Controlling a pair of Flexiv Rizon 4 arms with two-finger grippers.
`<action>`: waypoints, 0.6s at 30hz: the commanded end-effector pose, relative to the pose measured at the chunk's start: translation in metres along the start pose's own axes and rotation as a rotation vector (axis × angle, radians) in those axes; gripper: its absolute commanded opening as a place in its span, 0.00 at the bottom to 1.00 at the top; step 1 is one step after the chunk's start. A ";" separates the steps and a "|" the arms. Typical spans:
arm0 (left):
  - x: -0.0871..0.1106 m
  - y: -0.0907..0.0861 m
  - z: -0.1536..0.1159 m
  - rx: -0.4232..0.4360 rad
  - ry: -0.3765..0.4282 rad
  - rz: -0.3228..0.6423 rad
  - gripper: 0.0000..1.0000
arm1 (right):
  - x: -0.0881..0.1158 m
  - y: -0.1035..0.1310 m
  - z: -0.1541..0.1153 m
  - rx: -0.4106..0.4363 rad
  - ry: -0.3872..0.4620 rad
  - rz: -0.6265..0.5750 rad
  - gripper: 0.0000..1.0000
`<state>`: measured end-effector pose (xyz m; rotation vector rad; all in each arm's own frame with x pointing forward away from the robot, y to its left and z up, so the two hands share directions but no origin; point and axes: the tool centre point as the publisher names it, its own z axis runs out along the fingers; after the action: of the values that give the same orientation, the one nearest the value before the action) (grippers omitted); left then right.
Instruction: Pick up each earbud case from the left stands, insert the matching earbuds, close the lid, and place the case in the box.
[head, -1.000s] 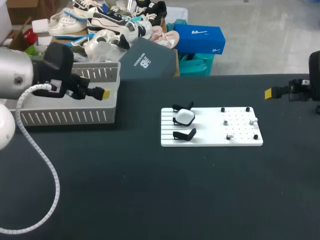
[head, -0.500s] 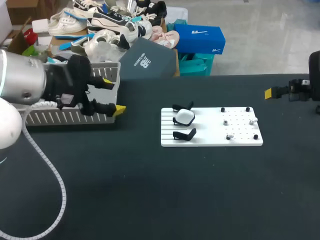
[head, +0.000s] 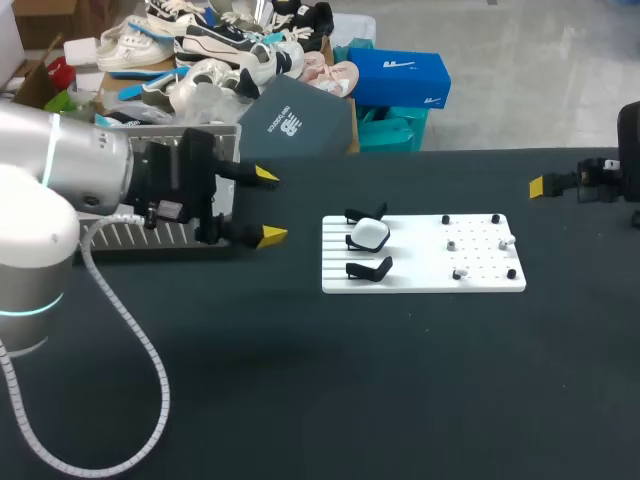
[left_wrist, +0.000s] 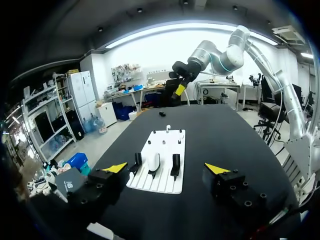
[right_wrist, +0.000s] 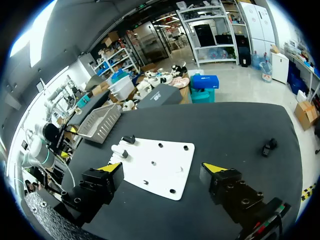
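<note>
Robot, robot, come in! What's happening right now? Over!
Left gripper open, right gripper open, both empty. White earbud case on middle stand, untouched. Nothing blocking it.

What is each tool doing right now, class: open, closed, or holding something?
Left tool: open, holding nothing.
Right tool: open, holding nothing.

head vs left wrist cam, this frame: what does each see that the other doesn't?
Head view only: the slatted white box.

Left wrist view only: the right arm along most of its length.

Both: the board, the earbud case on the middle stand, an empty black stand on each side of it, the open left gripper, and the right gripper held away from the board.
</note>
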<state>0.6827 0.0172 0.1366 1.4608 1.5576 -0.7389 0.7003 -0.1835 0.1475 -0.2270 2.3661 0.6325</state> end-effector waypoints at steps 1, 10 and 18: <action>0.000 0.008 0.021 0.033 -0.013 0.005 1.00 | 0.000 0.000 -0.001 0.000 0.002 0.000 1.00; -0.004 0.009 0.065 0.091 -0.018 0.051 1.00 | 0.000 0.000 -0.001 0.000 0.002 0.000 1.00; 0.013 0.016 0.090 0.122 0.001 0.022 1.00 | 0.000 0.000 -0.001 0.000 0.002 0.000 1.00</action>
<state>0.7029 -0.0417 0.0959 1.5406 1.5194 -0.8033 0.7003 -0.1834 0.1475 -0.2270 2.3661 0.6325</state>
